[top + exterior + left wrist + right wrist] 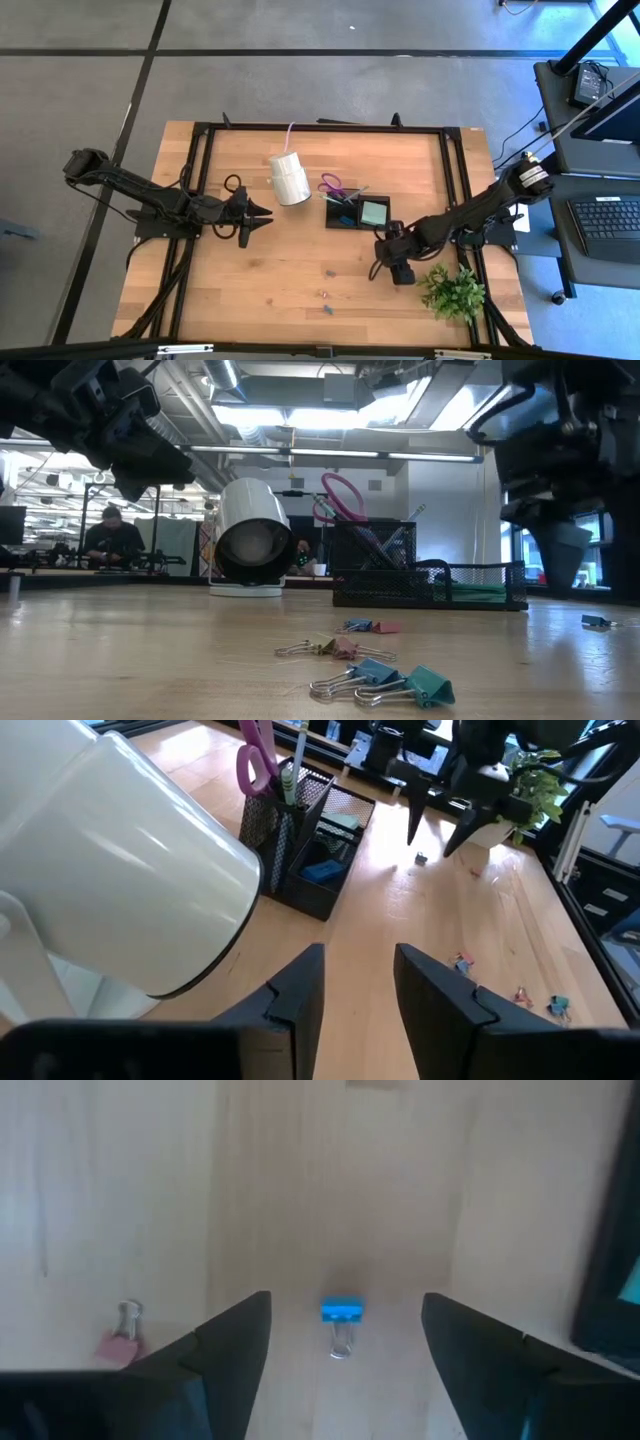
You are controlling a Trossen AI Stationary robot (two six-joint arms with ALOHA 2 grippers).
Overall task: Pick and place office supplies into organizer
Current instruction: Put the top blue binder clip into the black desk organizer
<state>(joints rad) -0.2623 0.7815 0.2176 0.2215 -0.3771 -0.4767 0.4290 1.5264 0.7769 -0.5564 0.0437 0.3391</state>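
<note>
Blue clip (341,1312) lies between right claw (345,1342) fingers.

Organizer (610,1295) cut by frame edge; contents hidden

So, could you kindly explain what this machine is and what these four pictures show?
It is a robot with two dark arms at a light wooden table. One picture looks down from above, one looks level along the tabletop, and two come from cameras on the wrists. The black mesh organizer already holds purple-handled scissors and a mint-green sticky-note pad; a white desk lamp stands beside it. Small coloured binder clips lie loose. The right gripper hovers open over a blue binder clip. The left gripper waits open, empty.
</note>
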